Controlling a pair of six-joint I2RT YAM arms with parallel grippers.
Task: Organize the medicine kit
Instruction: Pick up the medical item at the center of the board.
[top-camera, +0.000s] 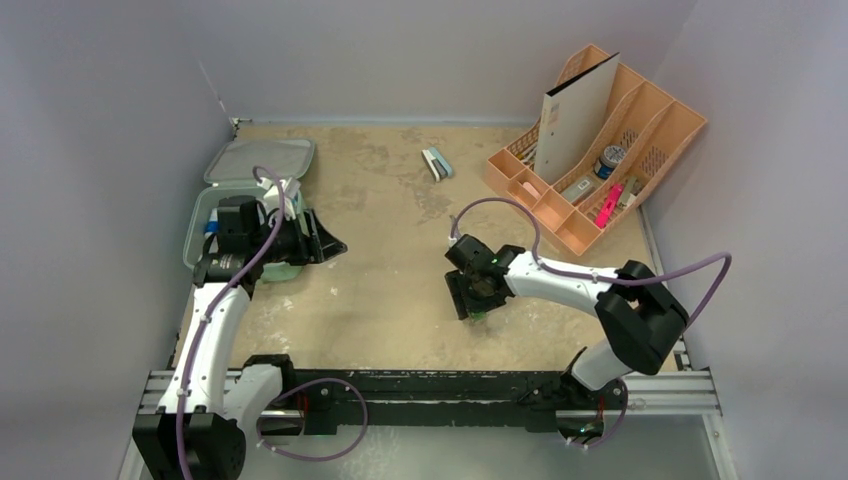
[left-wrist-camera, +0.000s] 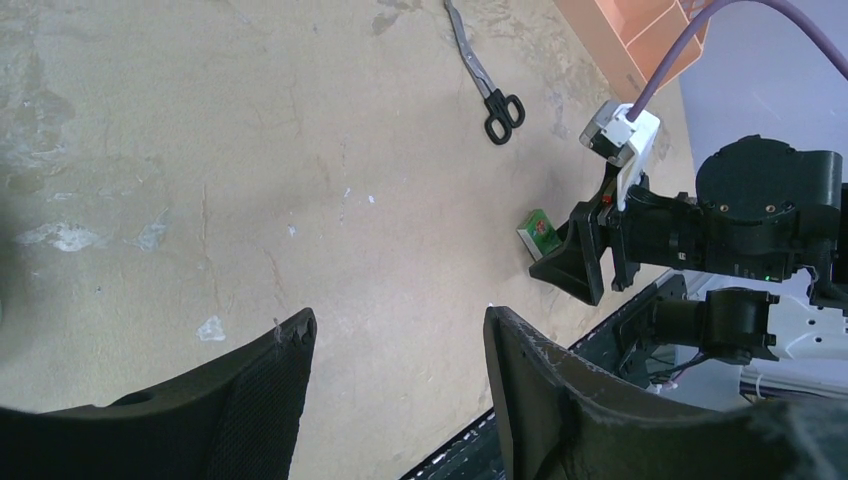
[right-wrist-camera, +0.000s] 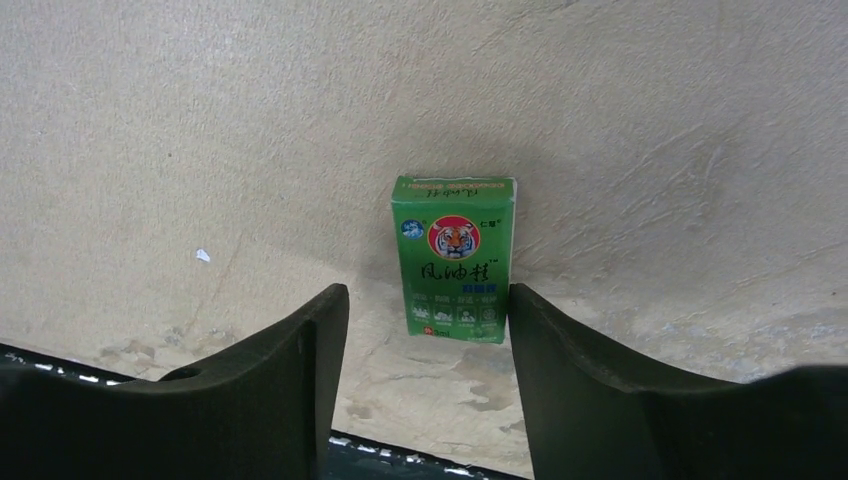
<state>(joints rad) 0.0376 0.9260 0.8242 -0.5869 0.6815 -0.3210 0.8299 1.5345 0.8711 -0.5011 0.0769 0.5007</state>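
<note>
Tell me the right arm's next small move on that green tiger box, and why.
Probably ease the right hand slightly forward and close it on the green box. The box sits on the table between the open fingers, not yet clamped, and the medicine kit lies open on the left side, likely where it belongs.

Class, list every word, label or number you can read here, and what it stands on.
"风油精", seemingly: front of the small green cardboard box, below a tiger-head badge.
Its smaller print: too blurred.
Label on the round tin in the peach-orange slotted organizer: too small.
</note>
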